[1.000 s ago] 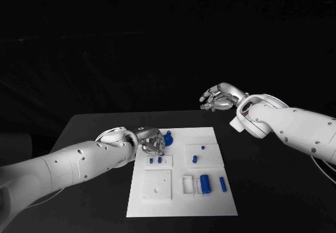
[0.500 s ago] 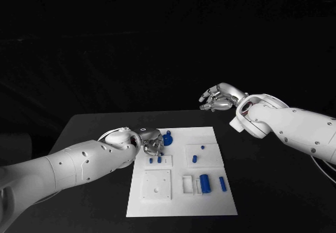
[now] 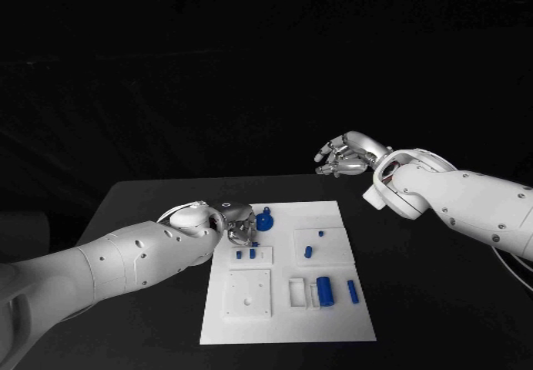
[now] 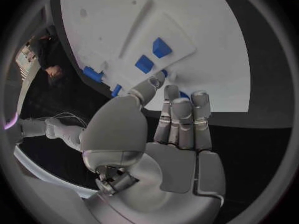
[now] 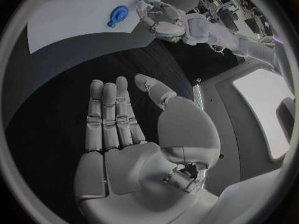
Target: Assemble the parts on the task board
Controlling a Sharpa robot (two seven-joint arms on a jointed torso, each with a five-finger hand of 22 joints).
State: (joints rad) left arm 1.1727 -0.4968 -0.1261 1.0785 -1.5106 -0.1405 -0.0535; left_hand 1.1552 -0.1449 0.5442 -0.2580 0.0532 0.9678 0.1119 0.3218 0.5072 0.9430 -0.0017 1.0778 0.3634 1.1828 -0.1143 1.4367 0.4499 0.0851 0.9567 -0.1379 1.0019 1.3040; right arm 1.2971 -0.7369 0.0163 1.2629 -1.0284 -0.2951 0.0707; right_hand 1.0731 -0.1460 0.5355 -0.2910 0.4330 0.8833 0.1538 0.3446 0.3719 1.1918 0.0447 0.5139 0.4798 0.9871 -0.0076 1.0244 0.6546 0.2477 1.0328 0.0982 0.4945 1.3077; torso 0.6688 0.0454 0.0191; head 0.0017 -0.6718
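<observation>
Left hand move: the left hand (image 3: pixel 236 224) has crept a touch inward along the far-left corner of the task board (image 3: pixel 333 324) since a second ago, and now sits just behind the two small blue blocks (image 3: pixel 246 253).
Right hand move: none to speak of; the right hand (image 3: pixel 347 156) hangs high beyond the desk (image 3: pixel 139 208), just where it was.
Board and parts: nothing has shifted. The round blue part (image 3: pixel 264 222) stays just beside the left hand, the blue cylinder (image 3: pixel 326 290) and the slim blue bar (image 3: pixel 353 290) lie near the board's front right.
Left fingers now: the fingers (image 4: pixel 182 119) are curled and side by side, thumb reaching toward the board's edge; nothing is between them, so the hand is empty.
Right fingers now: the right fingers (image 5: pixel 111 114) are extended and loose, palm bare, holding nothing.
Where the work lies: all the blue parts are on the white board, none lifted yet, I judge.
Risk one: the left hand comes in so low that knuckles could knock the round blue part or nudge the small blocks out of their seats.
Risk two: a push on the board's corner could slide the whole plate on the desk and spoil later aim.
Risk three: the blocks are small and close together, so the fingers may catch both or slip off.
</observation>
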